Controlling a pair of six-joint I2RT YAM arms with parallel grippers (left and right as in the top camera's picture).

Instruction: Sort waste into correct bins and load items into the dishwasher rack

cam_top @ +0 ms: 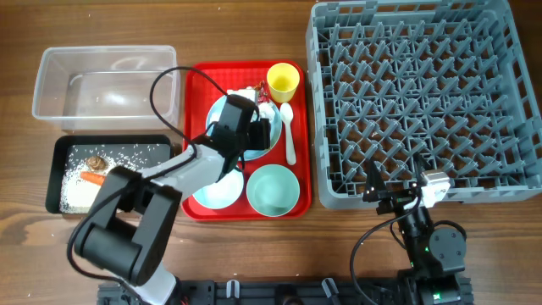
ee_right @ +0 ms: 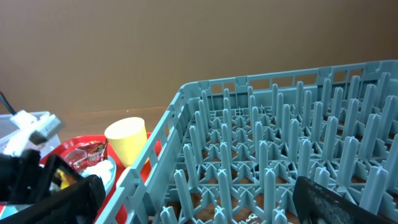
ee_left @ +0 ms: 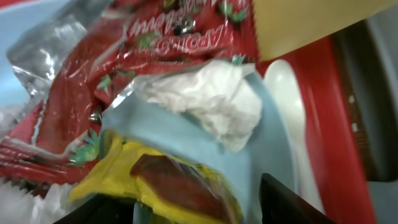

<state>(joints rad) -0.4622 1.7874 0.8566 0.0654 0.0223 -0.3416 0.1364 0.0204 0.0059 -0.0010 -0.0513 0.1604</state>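
the left hand (cam_top: 258,129) hovers low over the pale blue plate (ee_left: 180,134) on the red tray (cam_top: 196,76), its fingers straddling the yellow wrapper (ee_left: 124,180); they have not yet clenched on it, and whether they are closing cannot be told. a clean pick likely means pinching that wrapper alone, free of the red wrapper (ee_left: 106,81) and crumpled paper (ee_left: 211,99) beside it, then lifting straight up towards the clear tub (cam_top: 51,85). the right hand (cam_top: 396,188) hangs released by the rack (cam_top: 423,93). counted: two wrappers, one paper, one plate, one light blue bowl (cam_top: 216,193), one pale green bowl (cam_top: 273,188), one cup (cam_top: 283,80), one spoon (cam_top: 289,135); the black tray (cam_top: 58,169) holds one carrot (cam_top: 93,179).
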